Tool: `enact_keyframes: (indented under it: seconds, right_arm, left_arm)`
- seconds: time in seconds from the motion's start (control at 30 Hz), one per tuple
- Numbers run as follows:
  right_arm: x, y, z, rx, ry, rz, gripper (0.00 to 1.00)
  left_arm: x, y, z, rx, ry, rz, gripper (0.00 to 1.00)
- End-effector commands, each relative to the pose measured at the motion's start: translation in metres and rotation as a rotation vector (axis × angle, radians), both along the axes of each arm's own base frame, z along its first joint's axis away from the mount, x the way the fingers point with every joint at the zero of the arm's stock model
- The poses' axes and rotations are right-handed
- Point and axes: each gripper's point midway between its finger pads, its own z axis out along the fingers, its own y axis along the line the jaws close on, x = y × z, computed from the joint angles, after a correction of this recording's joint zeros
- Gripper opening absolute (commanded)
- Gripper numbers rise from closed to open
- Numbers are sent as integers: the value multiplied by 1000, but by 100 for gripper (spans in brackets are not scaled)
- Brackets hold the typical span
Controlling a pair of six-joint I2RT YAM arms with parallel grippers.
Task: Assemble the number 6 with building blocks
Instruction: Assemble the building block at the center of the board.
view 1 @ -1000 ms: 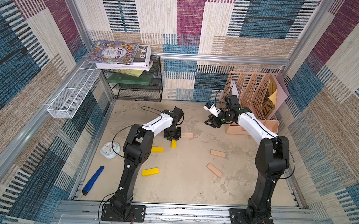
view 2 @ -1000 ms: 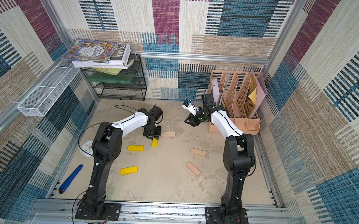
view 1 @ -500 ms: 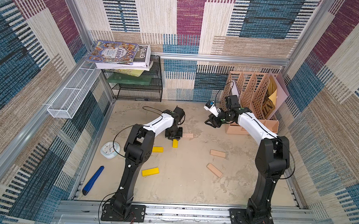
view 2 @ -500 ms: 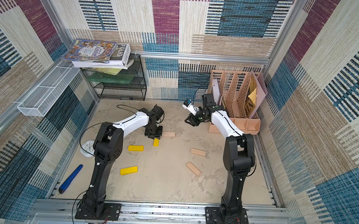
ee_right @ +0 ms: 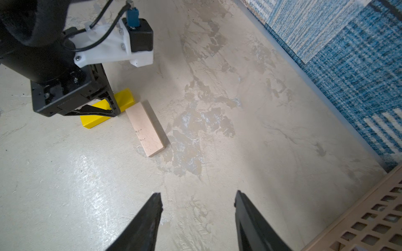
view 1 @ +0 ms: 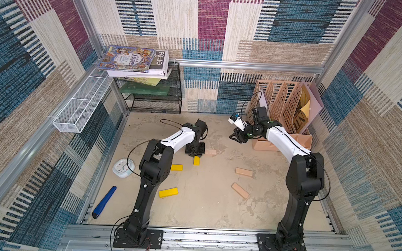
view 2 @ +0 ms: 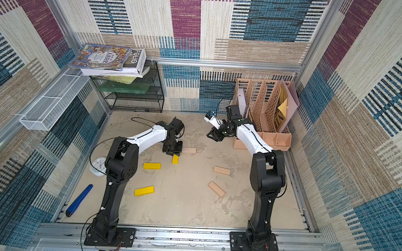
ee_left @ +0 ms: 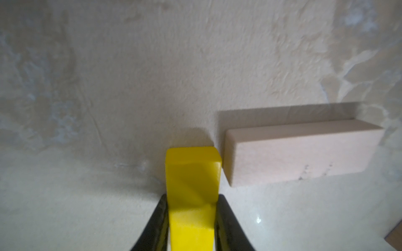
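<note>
**Ana:** What could hold things, going from the left?

**Ben:** A white wire basket (view 1: 80,105) hung on the left wall. Next was a black wire shelf (view 1: 153,102). It had books (view 1: 134,62) piled on top and green stuff (view 1: 146,90) inside. Far to the right stood a tan rack (view 1: 279,105) with slots. The slots at its right end held papers (view 1: 304,108), and one was yellow.

**Ana:** How many blocks were there?

**Ben:** Six, all on the floor (view 1: 209,204). Three yellow blocks (view 1: 168,192) were more to the left. Three tan blocks (view 1: 240,190) were more to the right.

**Ana:** Anything else down there?

**Ben:** One white clock (view 1: 123,168) and one long blue thing (view 1: 104,201), both by the left edge.

**Ana:** And the arms?

**Ben:** There were two. The left gripper (ee_left: 192,202) pinched the far yellow block (view 1: 196,160) by its long sides, low at the floor. That block's end was just beside one end of the far tan block (ee_left: 300,152), so they made a corner. I could not tell if they touched. The right gripper (ee_right: 198,200) hung near the rack. Its jaws were spread apart with nothing between them.

**Ana:** Was the 6 made?

**Ben:** No. The other four blocks lay apart from each other, two yellow and two tan.
</note>
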Motion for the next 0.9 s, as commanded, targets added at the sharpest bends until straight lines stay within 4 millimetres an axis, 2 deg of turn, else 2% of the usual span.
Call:
enact_keyframes:
  seconds: [0.0,0.87]
  right_arm:
    - [1,1,5,10,-17,7,58]
    - [0,1,3,-2,-20,12,58]
  left_arm:
    - [-5,-2,-7,-1,29,1,17]
    - [-5,-3,-5,4,24,4,18]
